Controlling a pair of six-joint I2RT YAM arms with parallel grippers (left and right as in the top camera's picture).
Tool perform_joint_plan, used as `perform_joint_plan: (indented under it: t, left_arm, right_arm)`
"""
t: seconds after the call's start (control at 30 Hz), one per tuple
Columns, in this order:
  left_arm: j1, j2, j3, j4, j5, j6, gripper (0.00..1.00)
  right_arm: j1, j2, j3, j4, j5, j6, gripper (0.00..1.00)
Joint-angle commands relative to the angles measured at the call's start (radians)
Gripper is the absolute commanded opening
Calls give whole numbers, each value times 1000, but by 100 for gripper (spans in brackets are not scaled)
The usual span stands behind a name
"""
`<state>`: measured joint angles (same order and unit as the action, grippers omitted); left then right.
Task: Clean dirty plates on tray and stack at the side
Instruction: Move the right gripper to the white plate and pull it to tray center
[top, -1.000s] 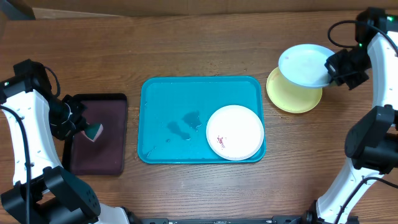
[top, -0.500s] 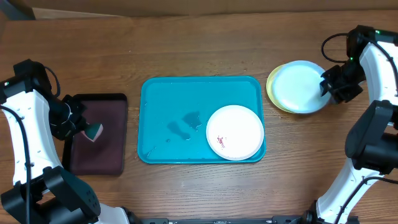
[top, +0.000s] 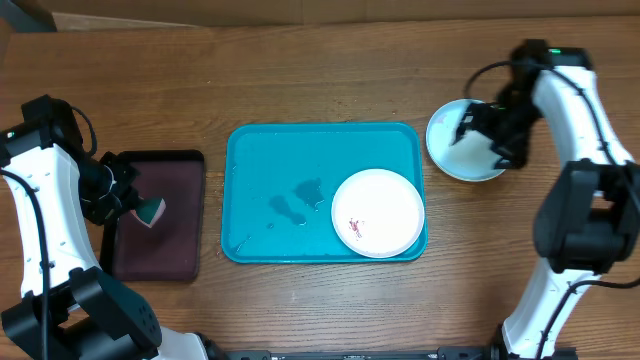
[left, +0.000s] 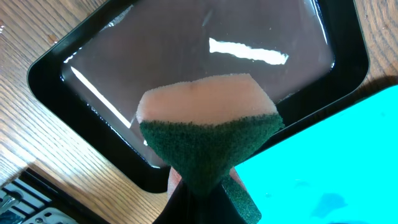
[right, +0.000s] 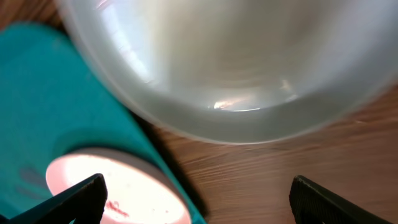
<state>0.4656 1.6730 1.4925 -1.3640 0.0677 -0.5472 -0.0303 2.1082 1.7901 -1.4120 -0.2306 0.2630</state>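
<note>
one white plate (top: 378, 212) lies in the right end of the teal tray (top: 270, 150), with a small reddish smear left of its middle. the tray sits mid-table with a few wet patches on its bare floor. off its right edge, on the wood, the light blue plate (top: 452, 152) rests at the side; any plate under it i cannot make out from overhead.

my right gripper (top: 497, 125) hangs over the right part of that blue plate. from my right wrist camera the plate (right: 236, 62) fills the top of the view, blurred, and my two fingertips (right: 81, 198) show wide apart at the bottom corners with nothing between them. the white plate (right: 118, 190) and tray corner (right: 43, 93) show lower left.

my left gripper (top: 128, 203) is over the dark tray (top: 175, 235) at the left, closed on a sponge (left: 208, 134), green scrub face down and pale foam up, held above the dark tray (left: 186, 56).
</note>
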Motion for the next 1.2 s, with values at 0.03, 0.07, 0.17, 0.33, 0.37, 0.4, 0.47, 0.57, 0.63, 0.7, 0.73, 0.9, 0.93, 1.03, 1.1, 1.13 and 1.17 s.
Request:
perform_joint_plan:
  t: [0.03, 0.07, 0.17, 0.33, 0.37, 0.4, 0.47, 0.57, 0.63, 0.7, 0.73, 0.9, 0.93, 1.03, 1.1, 1.13, 1.17]
  left_arm:
    - [5, 1, -4, 0, 0, 10, 4]
    - [5, 1, -4, 0, 0, 12, 4]
    - [5, 1, -4, 0, 1, 17, 4]
    - [5, 1, -4, 0, 1, 17, 4]
    - [5, 1, -4, 0, 1, 17, 4]
    - [5, 1, -4, 0, 1, 17, 4]
    - [5, 1, -4, 0, 1, 17, 4]
    - [5, 1, -4, 0, 2, 17, 4]
    - [5, 1, -4, 0, 2, 17, 4]
    - [5, 1, -4, 3, 3, 17, 4]
    - [5, 1, -4, 3, 3, 17, 4]
    - [5, 1, -4, 5, 3, 17, 4]
    - [5, 1, -4, 5, 3, 17, 4]
    - [5, 1, -4, 4, 3, 17, 4]
    - [5, 1, -4, 4, 3, 17, 4]
    - [5, 1, -4, 4, 3, 17, 4]
    - [5, 1, -4, 4, 3, 17, 4]
  right_arm:
    - [143, -42, -3, 25, 16, -165, 95]
    - [179, -42, -3, 32, 58, -168, 96]
    - [269, -32, -6, 34, 132, -280, 99]
    - [396, -27, -31, 48, 295, -373, 100]
    - [409, -27, -37, 54, 310, -373, 99]
    - [419, -27, -43, 60, 321, -375, 98]
    - [430, -27, -66, 82, 323, -421, 93]
    - [431, -26, -103, 103, 319, -463, 91]
    - [431, -26, -122, 119, 307, -474, 89]
    - [431, -26, -135, 138, 292, -475, 87]
    - [431, -26, -142, 148, 289, -475, 86]
    - [431, -26, -155, 171, 269, -481, 76]
    - [431, -26, -155, 173, 254, -481, 73]
    - [431, -26, -158, 185, 232, -480, 68]
    - [430, -26, -164, 189, 232, -480, 68]
    - [430, -26, -168, 189, 231, -480, 68]
    - [430, -26, -174, 189, 229, -480, 68]
